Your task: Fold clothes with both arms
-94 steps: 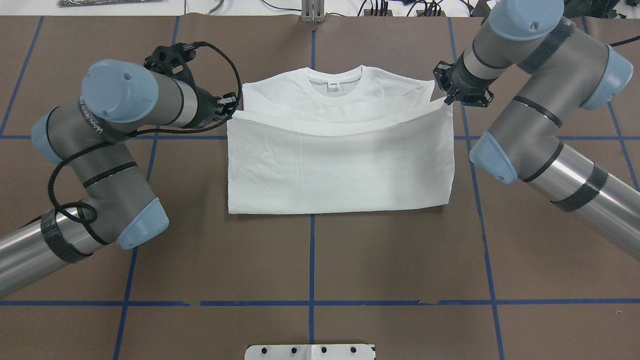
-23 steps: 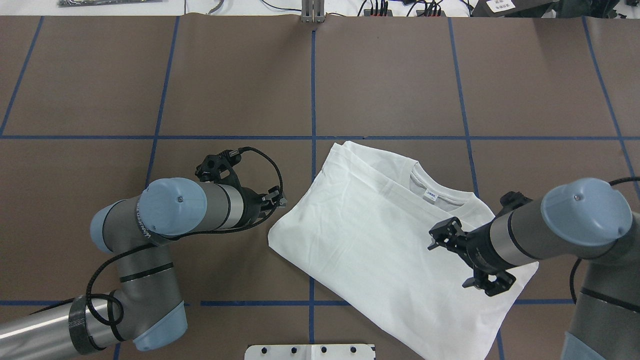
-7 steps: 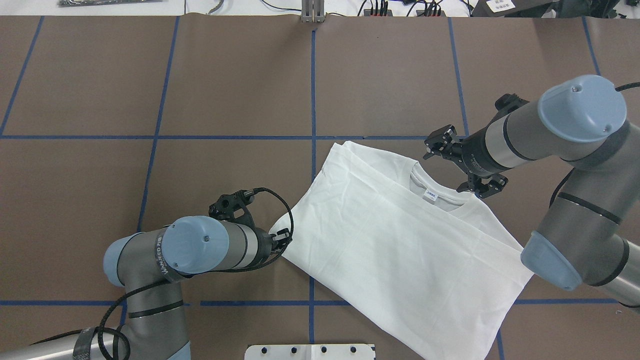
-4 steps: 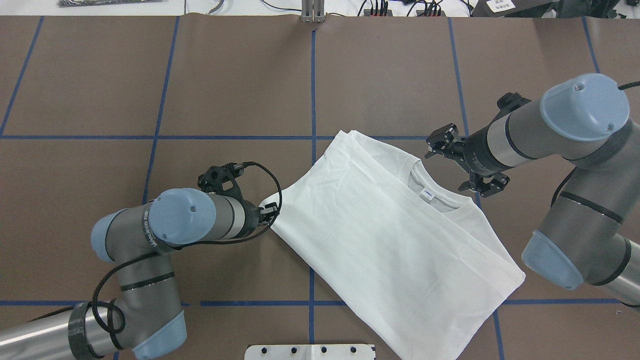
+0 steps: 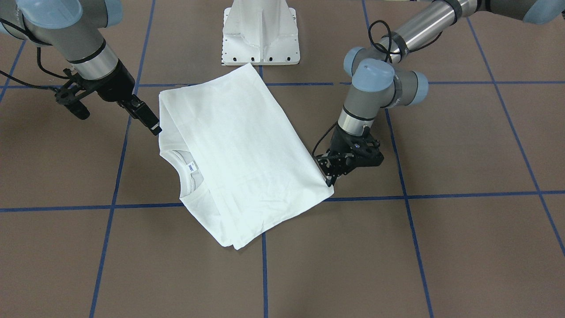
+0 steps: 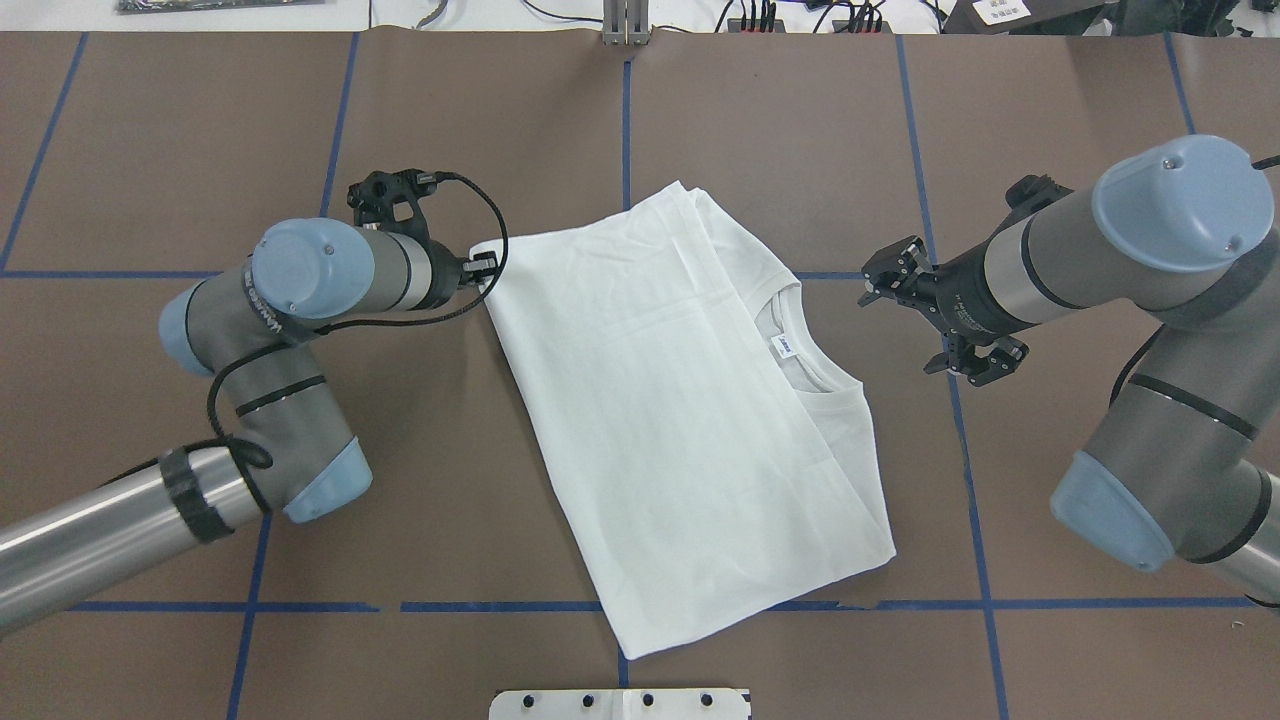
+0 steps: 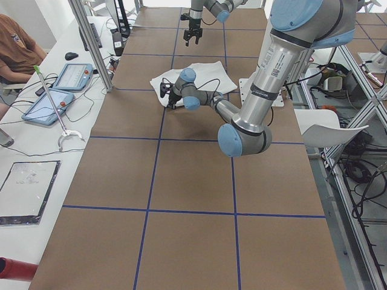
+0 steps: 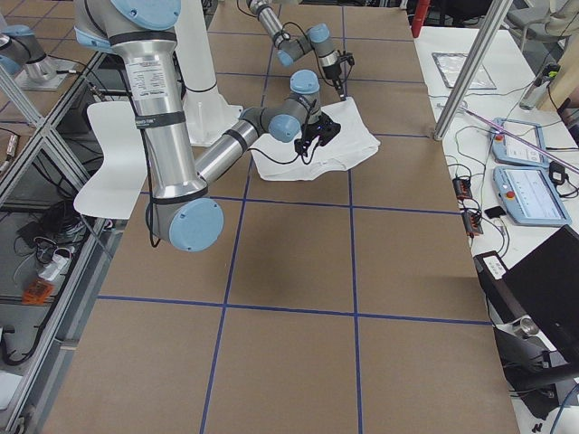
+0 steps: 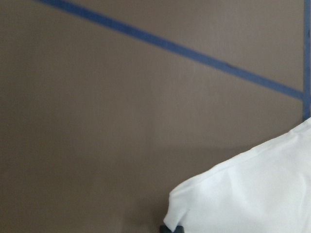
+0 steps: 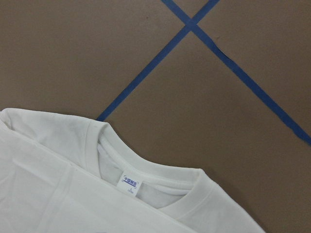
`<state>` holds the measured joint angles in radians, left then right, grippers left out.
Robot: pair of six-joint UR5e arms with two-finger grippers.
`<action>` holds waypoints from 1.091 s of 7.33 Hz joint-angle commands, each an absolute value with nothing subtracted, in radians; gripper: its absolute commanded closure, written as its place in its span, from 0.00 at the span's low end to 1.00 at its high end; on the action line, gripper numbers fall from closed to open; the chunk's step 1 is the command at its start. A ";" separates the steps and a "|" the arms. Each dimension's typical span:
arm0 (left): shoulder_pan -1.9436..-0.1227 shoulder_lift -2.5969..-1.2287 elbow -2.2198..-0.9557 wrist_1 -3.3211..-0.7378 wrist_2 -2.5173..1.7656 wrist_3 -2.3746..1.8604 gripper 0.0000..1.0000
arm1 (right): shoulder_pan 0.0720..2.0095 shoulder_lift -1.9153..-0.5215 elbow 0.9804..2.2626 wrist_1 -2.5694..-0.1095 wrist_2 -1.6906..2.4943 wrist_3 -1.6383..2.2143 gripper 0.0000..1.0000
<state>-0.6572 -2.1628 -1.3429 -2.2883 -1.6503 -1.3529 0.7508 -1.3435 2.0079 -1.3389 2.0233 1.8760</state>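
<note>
Jaws of the left gripper point(image 6: 484, 270) are clamped on one corner of the white T-shirt point(image 6: 680, 430). The left arm point(image 6: 300, 290) comes in bent from the overhead view's left edge. From the left wrist, that corner shows as a rounded white flap with a dark fingertip just beneath it.

The T-shirt is folded into a rough rectangle of several layers. It lies flat and askew on the brown table point(image 6: 800, 150), running from the held corner down toward the white base plate point(image 6: 620, 703), near it but apart. Its upper face is plain white with faint creases, and stacked fold edges show at the far corner. The ribbed round collar point(image 6: 800, 372) sits on the right-hand side. Inside it is a small white label point(image 6: 784, 347) with blue print too small to read.

Beyond the collar, the right gripper point(image 6: 900, 325) hangs with its fingers spread wide, holding nothing. It is over a blue tape line point(image 6: 930, 200), at the end of the right arm point(image 6: 1100, 250).
</note>
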 commanded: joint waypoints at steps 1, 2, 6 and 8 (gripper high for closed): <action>-0.745 -2.342 -0.986 -2.487 -1.654 -1.278 1.00 | 0.753 -1.342 2.008 -1.339 2.016 1.876 0.00; -0.767 -2.391 -0.903 -2.499 -1.657 -1.249 1.00 | 0.750 -1.341 2.006 -1.339 2.014 1.876 0.00; -0.775 -2.407 -0.918 -2.543 -1.709 -1.259 0.26 | 0.588 -1.310 2.005 -1.339 1.832 1.929 0.00; -0.784 -2.337 -1.064 -2.527 -1.751 -1.267 0.21 | 0.453 -1.283 2.002 -1.339 1.726 2.025 0.00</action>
